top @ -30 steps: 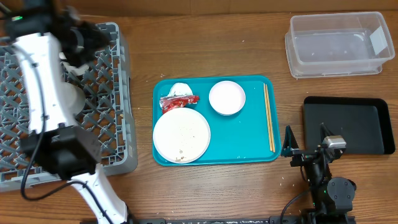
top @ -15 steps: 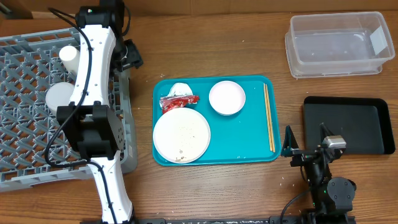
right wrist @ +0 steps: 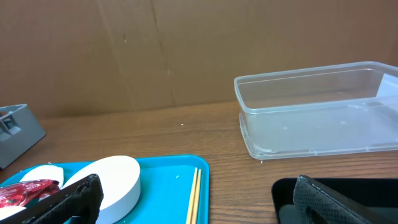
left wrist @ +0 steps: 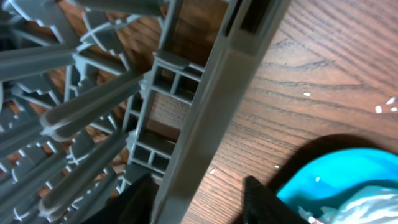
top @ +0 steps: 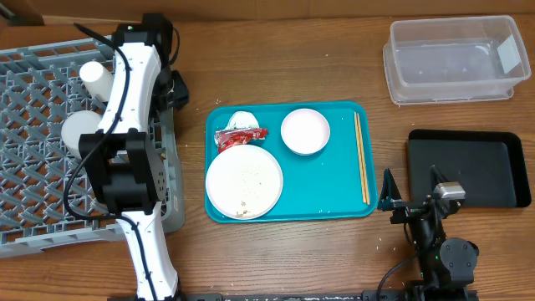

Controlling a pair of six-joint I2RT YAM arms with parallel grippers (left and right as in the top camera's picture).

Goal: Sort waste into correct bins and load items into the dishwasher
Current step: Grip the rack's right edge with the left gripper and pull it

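We find the left pincer (left wrist: 202, 200) astride the right-hand wall of the large square grey plastic lattice rack (left wrist: 211, 106). Its two dark fingertips (left wrist: 138, 202) stand spread, one on each side of that wall. The inner one sits just beside the plastic. A strip of the wooden table (left wrist: 280, 118) shows between the wall and the outer one, so we read no pinch here. Inside the rack, to the left of this pincer, a small white cup (top: 92, 73) lies near it. A pale round bowl (top: 77, 130) rests further back toward the arm's base. A few loose white grains (left wrist: 378, 109) dot the wood just right of the pincer. Beyond them we see a corner of the teal rectangular serving tray (left wrist: 348, 177).

The right pincer (right wrist: 196, 202) sits low near the table's front edge, its fingers spread wide with nothing between them. The teal tray lies just to its left and ahead. On that tray the thin wooden chopsticks (top: 361, 159) are nearest this pincer. Further left come the pinkish-white bowl (top: 305, 131) and the large round white plate (top: 244, 181), which is speckled with grains. The crumpled red shiny wrapper (top: 241, 136) lies just behind the plate, with the crumpled white paper tissue (top: 242, 119) behind that. The shallow black rectangular tray (top: 468, 167) lies just right of this pincer. The clear rectangular plastic tub (top: 456, 58) stands well ahead of it and to the right.
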